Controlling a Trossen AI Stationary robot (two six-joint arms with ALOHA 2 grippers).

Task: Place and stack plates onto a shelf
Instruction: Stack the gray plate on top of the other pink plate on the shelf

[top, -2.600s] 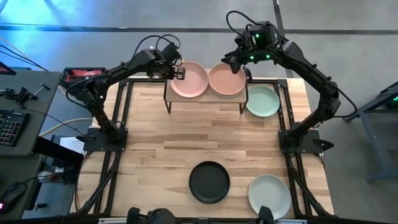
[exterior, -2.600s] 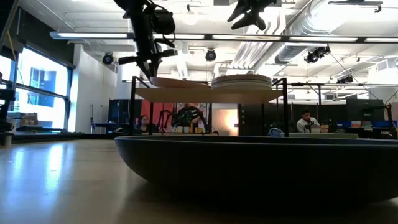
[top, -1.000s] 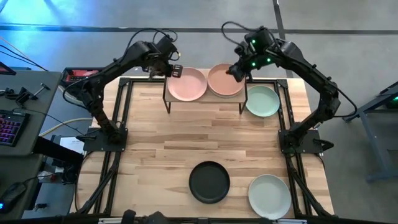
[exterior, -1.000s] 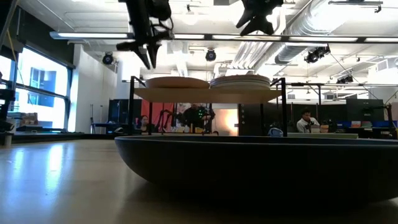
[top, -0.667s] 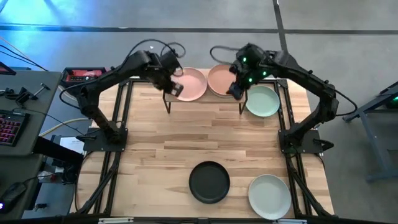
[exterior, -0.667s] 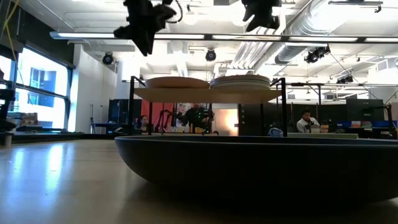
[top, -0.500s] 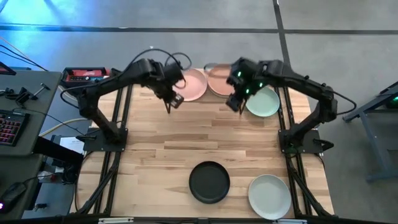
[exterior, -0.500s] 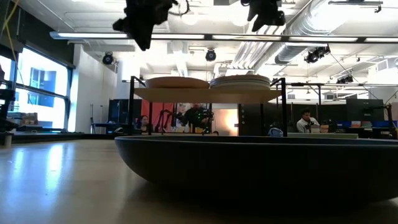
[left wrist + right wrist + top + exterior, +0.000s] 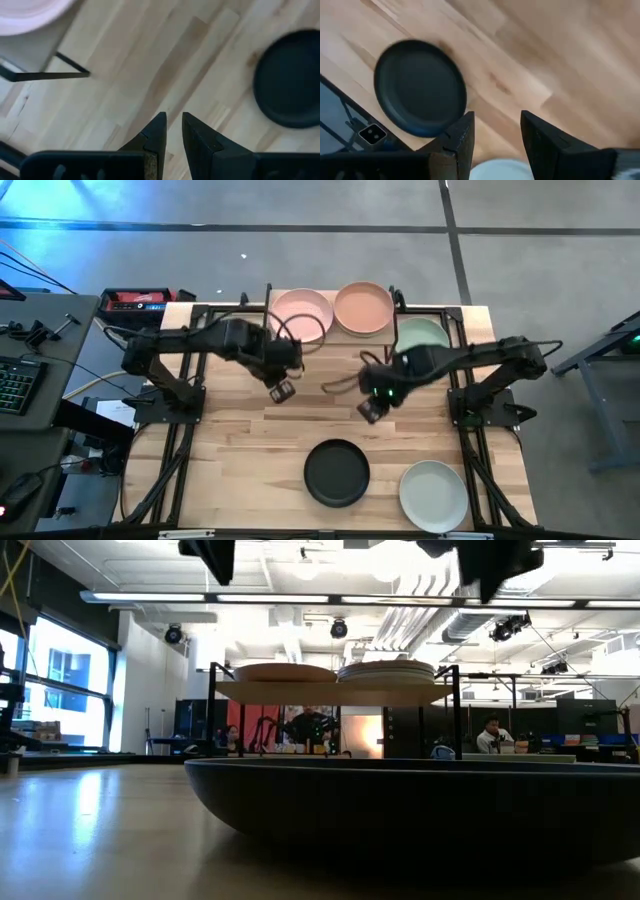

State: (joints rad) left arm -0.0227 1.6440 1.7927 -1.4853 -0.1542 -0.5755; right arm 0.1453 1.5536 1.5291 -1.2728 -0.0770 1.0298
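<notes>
The wooden tabletop (image 9: 250, 430) carries the black plate (image 9: 337, 473); above it, the empty right gripper (image 9: 371, 410) hangs spread for pickup, while the left gripper (image 9: 282, 391) shows a narrow gap.

The robot has two thin black arms made of round tubes and chunky joints. Black cables loop along them. Each arm sits on a black metal frame. The right arm has small green lights near its tool (image 9: 370, 411). The left tool (image 9: 282, 391) is black too, with two pointed flat fingers (image 9: 156, 136).
</notes>
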